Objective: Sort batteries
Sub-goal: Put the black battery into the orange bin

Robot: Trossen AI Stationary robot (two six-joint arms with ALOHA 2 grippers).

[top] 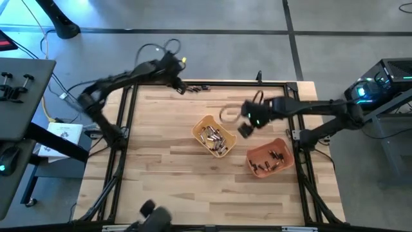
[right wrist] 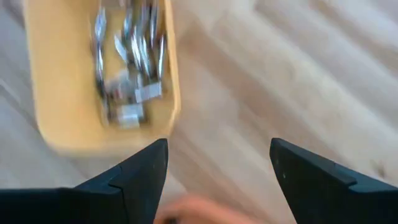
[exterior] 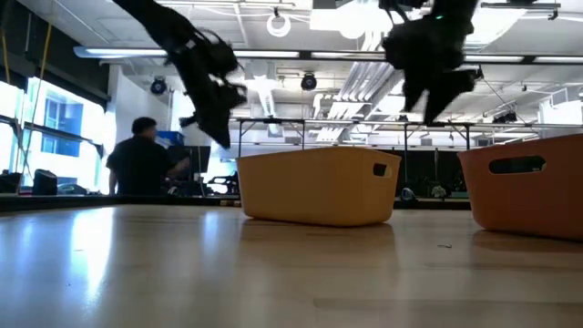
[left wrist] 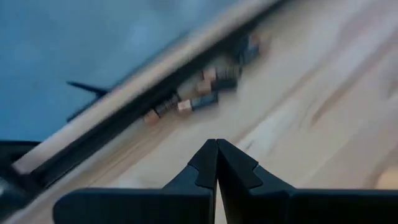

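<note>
Here, taking the yellow tray (top: 205,122) near the table's middle as landmark. Far to its left, beyond the table edge: a grey side desk (top: 22,96) with papers (top: 64,134). Up and left of the tray, at the table's far rail: the left gripper (top: 181,87), raised off the wood, fingers (left wrist: 205,163) pressed together with nothing between them. Just beside that gripper, along the same rail: a short row of loose batteries (top: 199,87), dark with coppery ends (left wrist: 205,93), lying on the wood against the frame. Inside the tray itself: a heap of silvery batteries (top: 215,138), seen again from the right wrist (right wrist: 127,56). Just right of the tray, above bare wood (top: 161,167): the right gripper (top: 245,129), aloft, jaws wide apart and empty, fingers (right wrist: 140,171) framing bare wood. Further right and lower: an orange tray (top: 257,152) holding a few dark batteries (top: 275,156). Behind the tray in the low view, far off: a seated person (exterior: 141,164).
</note>
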